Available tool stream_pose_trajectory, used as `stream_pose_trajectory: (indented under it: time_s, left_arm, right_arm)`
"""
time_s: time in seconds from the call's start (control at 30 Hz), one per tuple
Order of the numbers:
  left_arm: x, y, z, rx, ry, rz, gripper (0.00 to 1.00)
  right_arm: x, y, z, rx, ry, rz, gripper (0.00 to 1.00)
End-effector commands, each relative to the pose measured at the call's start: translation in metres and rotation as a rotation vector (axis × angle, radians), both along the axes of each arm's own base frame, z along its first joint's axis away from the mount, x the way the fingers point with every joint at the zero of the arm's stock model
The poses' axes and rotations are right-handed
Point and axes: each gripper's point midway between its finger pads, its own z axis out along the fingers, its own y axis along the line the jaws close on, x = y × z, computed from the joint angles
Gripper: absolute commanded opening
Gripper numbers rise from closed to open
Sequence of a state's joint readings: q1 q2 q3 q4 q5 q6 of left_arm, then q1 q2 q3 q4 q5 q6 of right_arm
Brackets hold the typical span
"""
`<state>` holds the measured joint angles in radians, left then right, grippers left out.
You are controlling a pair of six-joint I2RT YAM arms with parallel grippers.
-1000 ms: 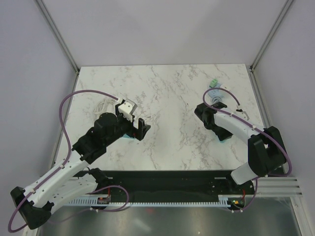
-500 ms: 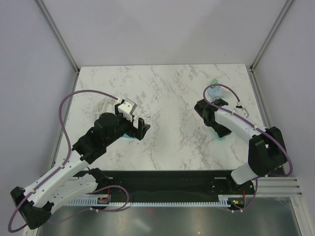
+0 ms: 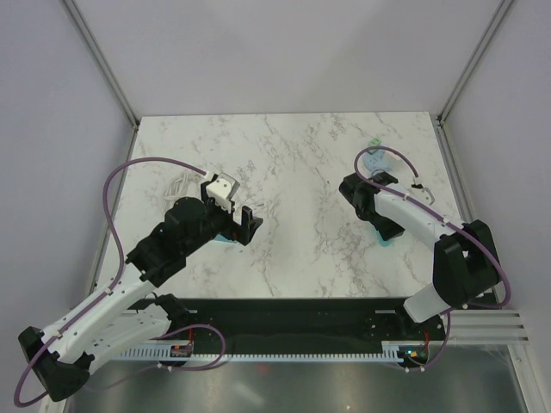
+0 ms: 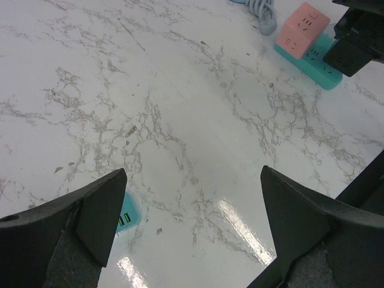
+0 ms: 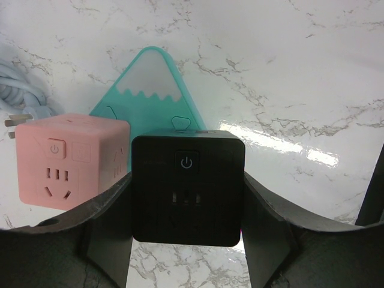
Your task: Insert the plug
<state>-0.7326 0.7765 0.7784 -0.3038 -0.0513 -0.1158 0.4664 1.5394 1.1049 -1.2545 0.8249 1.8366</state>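
One arm matters here: your right gripper [image 5: 187,207] is clamped on the black cube plug [image 5: 188,180], directly over the teal mountain-shaped strip [image 5: 157,75]. The strip's peak points away from the fingers, and the pink cube [image 5: 71,159] sits just beside the plug. Your left gripper [image 4: 192,180] hangs wide apart, well away.
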Motion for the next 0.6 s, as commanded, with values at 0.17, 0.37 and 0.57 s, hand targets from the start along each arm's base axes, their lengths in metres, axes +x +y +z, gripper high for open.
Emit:
stream_pose_trajectory:
  time_s: [0.17, 0.37, 0.57]
  left_arm:
    - [0.006, 0.002, 0.011, -0.016, -0.054, 0.017, 1.00]
    - [0.006, 0.002, 0.012, -0.015, -0.056, 0.018, 1.00]
    - [0.006, 0.003, 0.012, -0.015, -0.059, 0.021, 1.00]
  right_arm:
    - [0.010, -0.002, 0.004, -0.021, -0.038, -0.002, 0.00]
    - [0.010, -0.001, 0.000, -0.015, -0.033, -0.003, 0.00]
    - [0.007, -0.001, -0.005, -0.014, -0.025, -0.009, 0.00]
